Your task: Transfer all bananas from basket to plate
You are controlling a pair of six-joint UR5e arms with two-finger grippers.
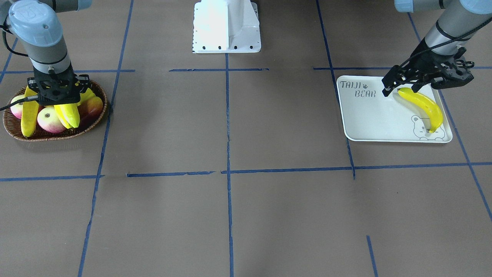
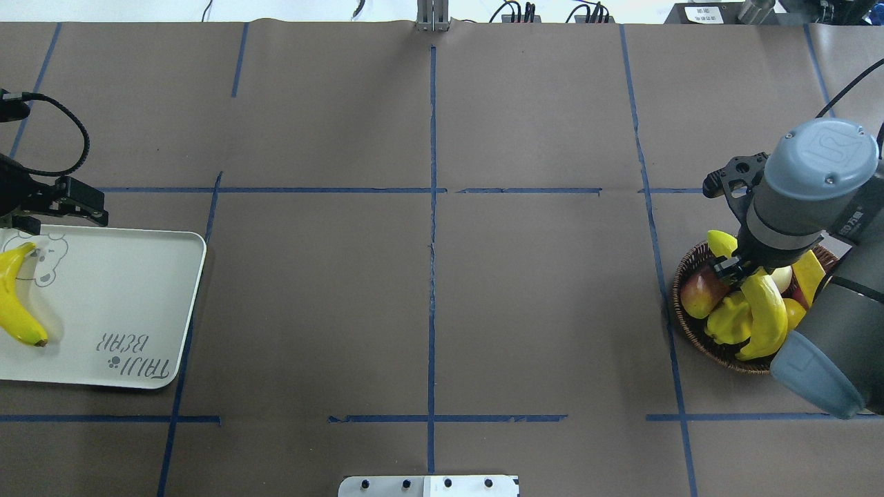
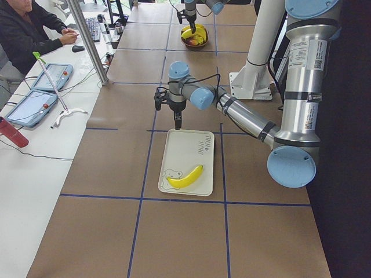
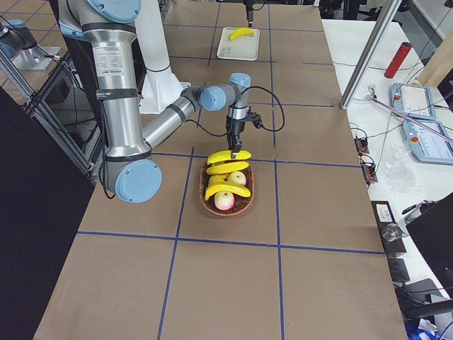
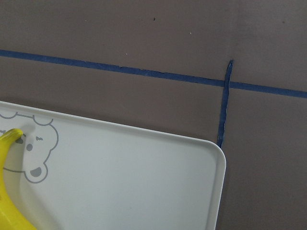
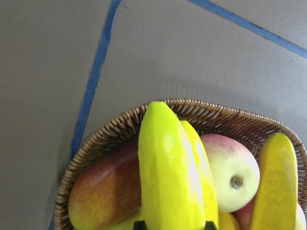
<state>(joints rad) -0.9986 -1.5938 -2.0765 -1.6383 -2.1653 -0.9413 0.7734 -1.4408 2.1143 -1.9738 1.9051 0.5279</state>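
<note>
At the near end, on the robot's left side of the worktop, the loose banana lies flat across the outer end of the plate, one tip over the printed bear face. The left end effector hangs high above the plate. It is apart from that banana, released, with its fingers spread and nothing between them. The left arm reaches out low from its upright base, and its wrist is bent so the tool points straight down. That banana is bright, glossy yellow and gently curved, with a small dark tip at the end toward the robot. The plate is off-white with rounded corners and has "TAIJI BEAR" printed at its inner end.

Now look to the far end. The right end effector drops straight down into the basket and is clenched on the gripped banana. In the wrist view you can see the dark fingertips flanking the banana at the bottom edge. The banana sits on top of the pile and runs out toward the woven rim. You can't tell whether it has cleared the fruit beneath it. The right forearm comes in level, with the wrist turned so the tool is vertical. The gripped banana is thick, shiny and vivid yellow. A darker banana lies along the basket's side on the robot's right. Pink-and-cream round fruit, a red-and-yellow fruit and a ridged yellow fruit fill the rest of the basket.
</note>
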